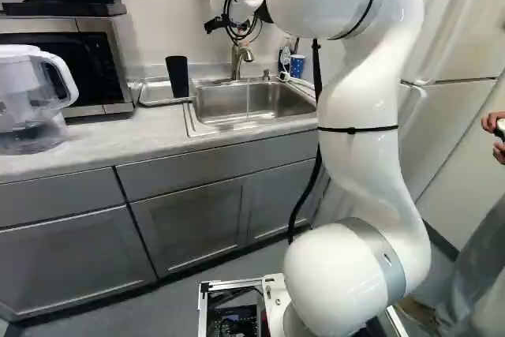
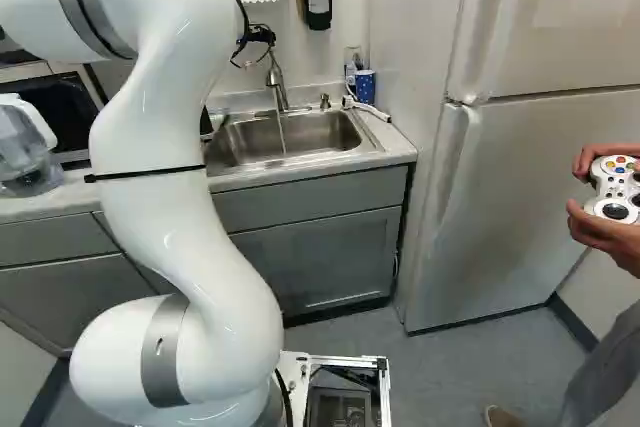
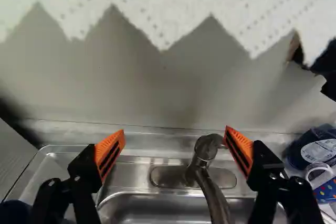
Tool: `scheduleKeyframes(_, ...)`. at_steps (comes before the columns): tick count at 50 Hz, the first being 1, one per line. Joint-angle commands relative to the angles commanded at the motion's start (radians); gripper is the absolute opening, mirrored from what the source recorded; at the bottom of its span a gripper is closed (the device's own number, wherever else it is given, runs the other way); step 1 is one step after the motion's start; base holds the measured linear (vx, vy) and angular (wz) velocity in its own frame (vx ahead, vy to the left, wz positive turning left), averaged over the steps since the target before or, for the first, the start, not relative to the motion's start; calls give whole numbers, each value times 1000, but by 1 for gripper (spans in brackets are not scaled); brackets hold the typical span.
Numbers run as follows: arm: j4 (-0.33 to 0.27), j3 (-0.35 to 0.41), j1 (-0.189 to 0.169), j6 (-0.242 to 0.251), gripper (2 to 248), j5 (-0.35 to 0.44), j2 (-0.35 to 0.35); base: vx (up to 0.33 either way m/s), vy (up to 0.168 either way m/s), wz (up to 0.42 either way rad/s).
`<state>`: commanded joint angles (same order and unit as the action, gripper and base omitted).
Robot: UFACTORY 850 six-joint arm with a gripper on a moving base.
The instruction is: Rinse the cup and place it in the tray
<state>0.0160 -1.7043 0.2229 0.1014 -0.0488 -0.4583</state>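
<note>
Up toward the upper left of the left base view I can see the cup point(image 1: 177, 76), plain black and tall, a bit narrower at its foot and leaning slightly. It's at the right end of the shallow tray point(image 1: 158, 102), just beside the sink point(image 1: 252, 106). A thin stream runs from the faucet point(image 1: 237, 59). The tool point(image 1: 237, 21) has its orange-padded fingers spread wide, gripping nothing.

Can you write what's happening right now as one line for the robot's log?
gripper: open, empty | faucet: water running into sink | dark cup: in tray | blue cup: beside sink
</note>
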Motion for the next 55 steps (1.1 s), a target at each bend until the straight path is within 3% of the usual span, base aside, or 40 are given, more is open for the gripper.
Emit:
scheduleKeyframes(38,0,34,3,0,247,-59,28,0,0,0)
scheduleKeyframes(55,0,55,12,0,247,24,45,0,0,0)
